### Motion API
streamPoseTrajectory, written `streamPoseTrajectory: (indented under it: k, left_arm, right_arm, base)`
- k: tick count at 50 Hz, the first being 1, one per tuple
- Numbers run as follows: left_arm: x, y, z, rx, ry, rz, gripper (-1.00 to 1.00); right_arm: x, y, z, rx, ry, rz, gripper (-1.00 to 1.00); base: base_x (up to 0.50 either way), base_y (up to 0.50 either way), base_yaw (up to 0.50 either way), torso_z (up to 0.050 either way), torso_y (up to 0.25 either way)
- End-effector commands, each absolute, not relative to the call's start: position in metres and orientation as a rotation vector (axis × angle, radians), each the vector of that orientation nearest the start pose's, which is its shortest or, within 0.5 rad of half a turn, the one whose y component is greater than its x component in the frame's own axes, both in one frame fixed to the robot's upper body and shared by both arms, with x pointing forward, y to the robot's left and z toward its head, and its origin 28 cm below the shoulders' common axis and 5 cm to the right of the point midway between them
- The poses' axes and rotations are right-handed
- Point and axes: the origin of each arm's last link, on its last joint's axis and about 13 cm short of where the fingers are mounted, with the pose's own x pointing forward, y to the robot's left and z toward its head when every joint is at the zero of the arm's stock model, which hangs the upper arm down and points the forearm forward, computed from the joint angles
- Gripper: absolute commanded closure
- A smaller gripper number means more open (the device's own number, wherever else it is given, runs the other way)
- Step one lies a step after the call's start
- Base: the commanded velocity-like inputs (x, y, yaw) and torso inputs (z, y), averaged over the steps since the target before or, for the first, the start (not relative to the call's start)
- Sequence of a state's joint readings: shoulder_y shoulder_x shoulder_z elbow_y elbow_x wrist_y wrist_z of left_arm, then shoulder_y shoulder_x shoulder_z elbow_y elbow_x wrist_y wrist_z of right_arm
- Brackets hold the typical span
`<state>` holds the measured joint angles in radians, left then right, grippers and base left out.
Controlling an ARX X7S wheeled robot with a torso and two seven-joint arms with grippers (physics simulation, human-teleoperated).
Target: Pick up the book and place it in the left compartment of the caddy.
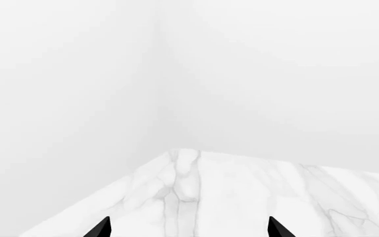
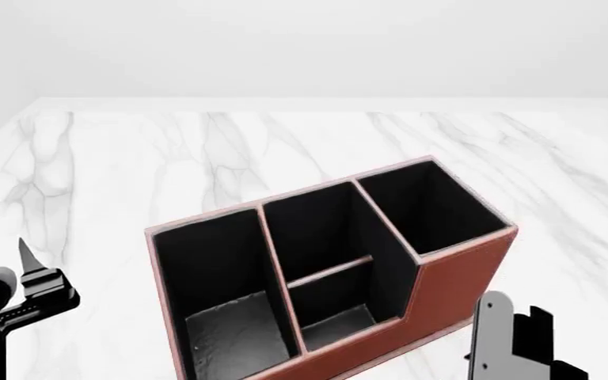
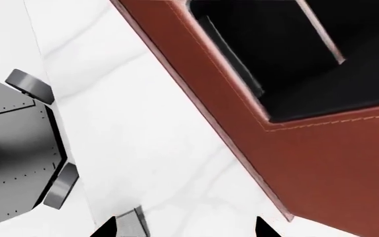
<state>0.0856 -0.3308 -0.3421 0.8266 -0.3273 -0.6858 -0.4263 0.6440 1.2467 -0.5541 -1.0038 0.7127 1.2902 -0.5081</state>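
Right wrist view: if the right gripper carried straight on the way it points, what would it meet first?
Probably the bare white marble tabletop between its open fingertips; the reddish-brown leather-look caddy lies just beside that line, depth unclear.

Bright, even, diffuse light fills all three views, with no glare and barely any shadow on the white marble-veined counter (image 2: 124, 158). The reddish-brown leather-look rectangular caddy (image 2: 462, 269) has an almost featureless black interior. Edges render sharp and undistorted.
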Motion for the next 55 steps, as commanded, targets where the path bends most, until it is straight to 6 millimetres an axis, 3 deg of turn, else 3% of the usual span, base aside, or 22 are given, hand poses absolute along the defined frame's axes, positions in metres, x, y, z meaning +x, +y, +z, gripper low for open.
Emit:
streamPoseTrajectory:
  k: [1,9,22,43,44,55]
  left_arm:
    - [0.160,0.291,0.142,0.096,-0.132,0.504,-1.00]
    - [0.160,0.291,0.141,0.094,-0.132,0.505,-1.00]
    - [0.160,0.292,0.142,0.094,-0.135,0.508,-1.00]
    - [0.161,0.292,0.141,0.091,-0.133,0.501,-1.00]
    - [0.161,0.292,0.141,0.091,-0.133,0.501,-1.00]
    - [0.161,0.292,0.141,0.090,-0.133,0.501,-1.00]
  right_arm:
    - [0.160,-0.200,0.212,-0.908,0.726,0.928,-1.00]
    - [0.149,-0.193,0.207,-0.923,0.727,0.995,-1.00]
    - [0.151,-0.196,0.194,-0.935,0.787,0.987,-1.00]
    - [0.158,-0.193,0.201,-0.889,0.690,0.969,-1.00]
    - [0.159,-0.192,0.200,-0.925,0.615,0.940,-1.00]
    - [0.160,-0.192,0.199,-0.947,0.620,0.923,-1.00]
  base:
    - [0.00,0.00,0.00,0.000,0.000]
    - [0.00,0.00,0.00,0.000,0.000]
    - [0.00,0.00,0.00,0.000,0.000]
    - [0.00,0.00,0.00,0.000,0.000]
    - [0.00,0.00,0.00,0.000,0.000]
    - [0.00,0.00,0.00,0.000,0.000]
